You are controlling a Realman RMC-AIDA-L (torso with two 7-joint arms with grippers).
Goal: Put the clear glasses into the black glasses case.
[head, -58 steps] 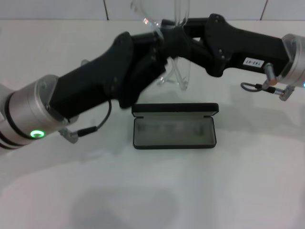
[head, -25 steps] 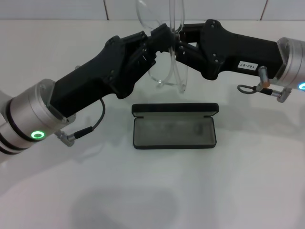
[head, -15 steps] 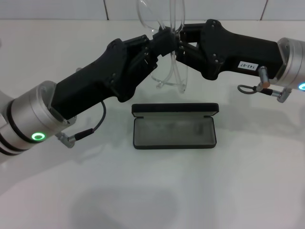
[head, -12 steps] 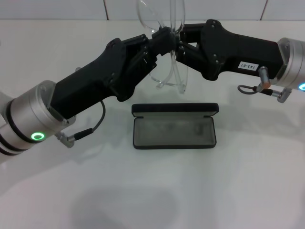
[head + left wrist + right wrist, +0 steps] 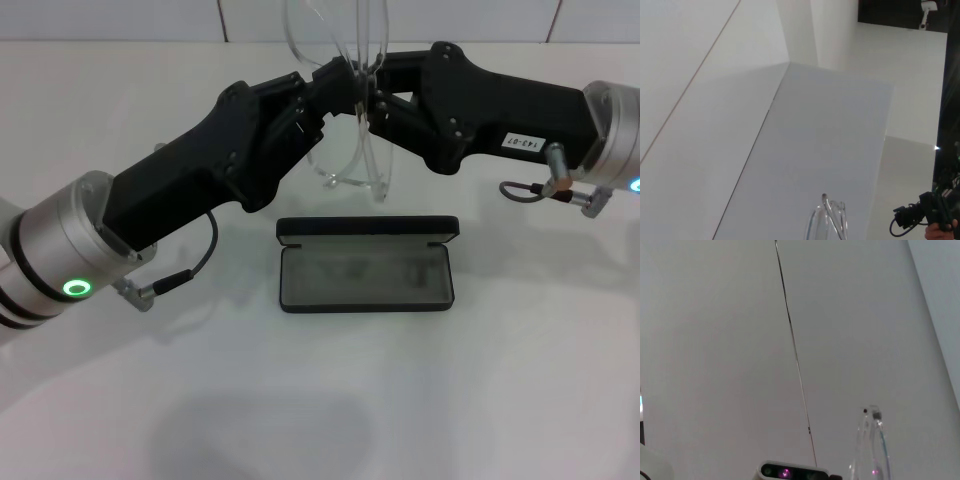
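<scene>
White tabletop spreads under us; near its middle the matte black hinged glasses case [image 5: 366, 266] lies open, lining up, ready to receive. Above its far edge our left gripper [image 5: 338, 85] pinches the transparent wraparound plastic glasses [image 5: 352, 120], the right gripper part open around them, apparently before lowering them.

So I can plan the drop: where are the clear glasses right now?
In the head view, the clear glasses hang in mid-air between the left gripper and right gripper, behind the open black glasses case.

clear glasses [image 5: 829, 222], white wall [image 5: 705, 100]
</scene>
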